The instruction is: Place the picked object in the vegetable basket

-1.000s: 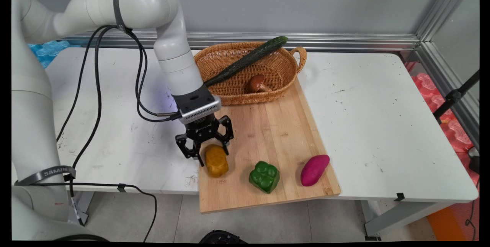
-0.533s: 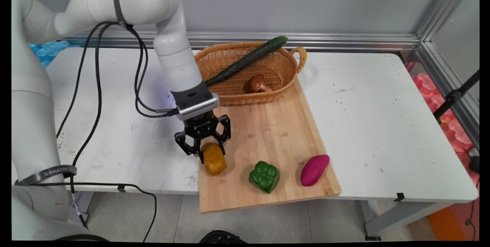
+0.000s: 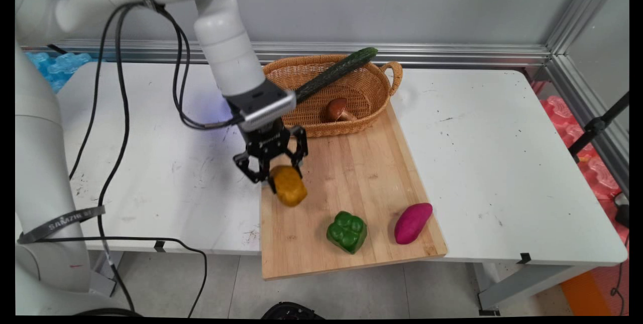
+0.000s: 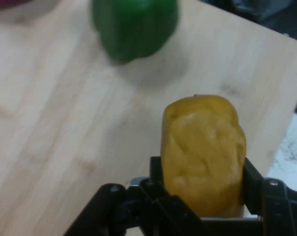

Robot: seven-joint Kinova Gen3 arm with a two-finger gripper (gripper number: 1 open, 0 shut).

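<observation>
The pincer (image 3: pixel 282 177) is clenched on a yellow pepper (image 3: pixel 288 186), holding it above the left part of the wooden board (image 3: pixel 361 163). A green pepper (image 3: pixel 347 232) lies near, to the right.

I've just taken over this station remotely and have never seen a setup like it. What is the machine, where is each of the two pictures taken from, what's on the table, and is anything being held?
The machine is a white robot arm with a black two-finger gripper. The main view looks down across the white table from a fixed camera; the hand view looks along the gripper itself. The gripper is shut on a yellow pepper, held above a wooden cutting board. A green pepper and a purple sweet potato lie on the board. Behind it a wicker basket holds a cucumber and a brown mushroom.
</observation>
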